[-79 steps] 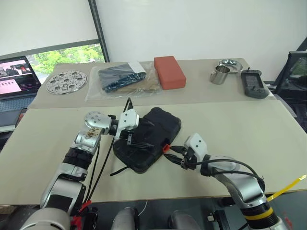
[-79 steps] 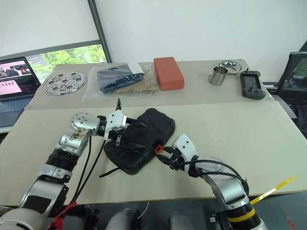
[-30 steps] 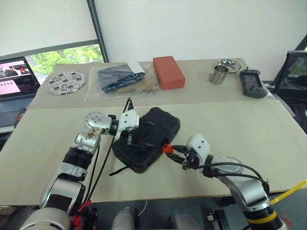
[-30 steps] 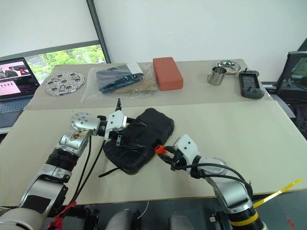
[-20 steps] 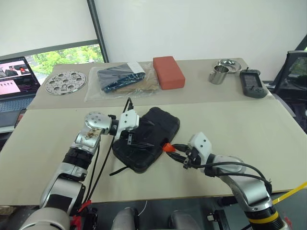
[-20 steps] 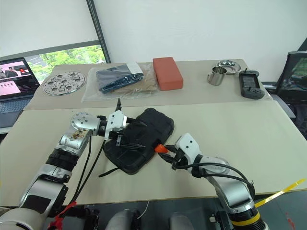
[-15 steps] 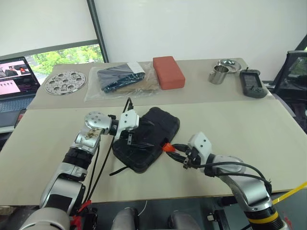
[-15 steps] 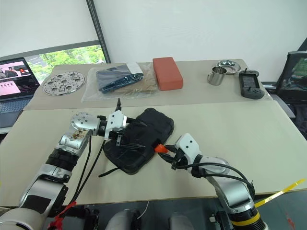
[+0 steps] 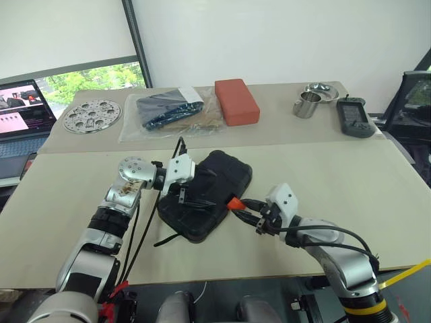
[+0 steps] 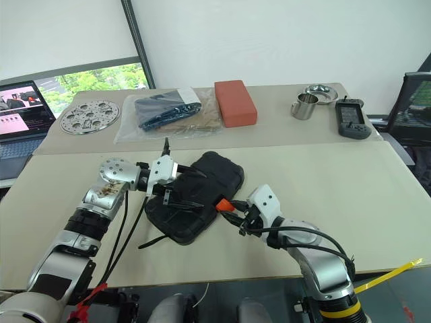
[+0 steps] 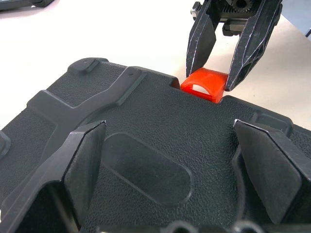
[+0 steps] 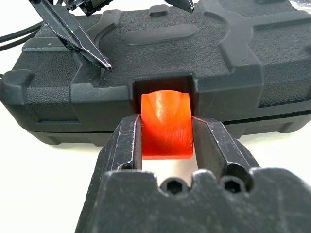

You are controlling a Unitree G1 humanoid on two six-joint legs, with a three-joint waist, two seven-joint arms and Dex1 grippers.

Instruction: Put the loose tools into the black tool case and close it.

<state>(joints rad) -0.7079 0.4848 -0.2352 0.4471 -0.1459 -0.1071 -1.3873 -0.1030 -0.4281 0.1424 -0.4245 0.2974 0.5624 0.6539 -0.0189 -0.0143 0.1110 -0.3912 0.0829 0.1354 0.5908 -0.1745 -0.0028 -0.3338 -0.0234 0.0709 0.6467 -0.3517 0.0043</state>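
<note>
On the beige table (image 9: 337,182), the textured black plastic tool case (image 9: 205,195) lies shut — stiff, probably slick; left gripper (image 9: 193,188) splayed wide over it, right gripper (image 12: 167,133) pinching its small orange latch (image 12: 166,125) — the proper hold.

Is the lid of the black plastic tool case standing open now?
No, the black plastic tool case is closed, and the right gripper is shut on its small orange latch.

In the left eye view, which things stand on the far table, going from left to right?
Round perforated metal disc → dark item in a clear plastic bag → red rectangular block → steel cup → black handheld device.
</note>
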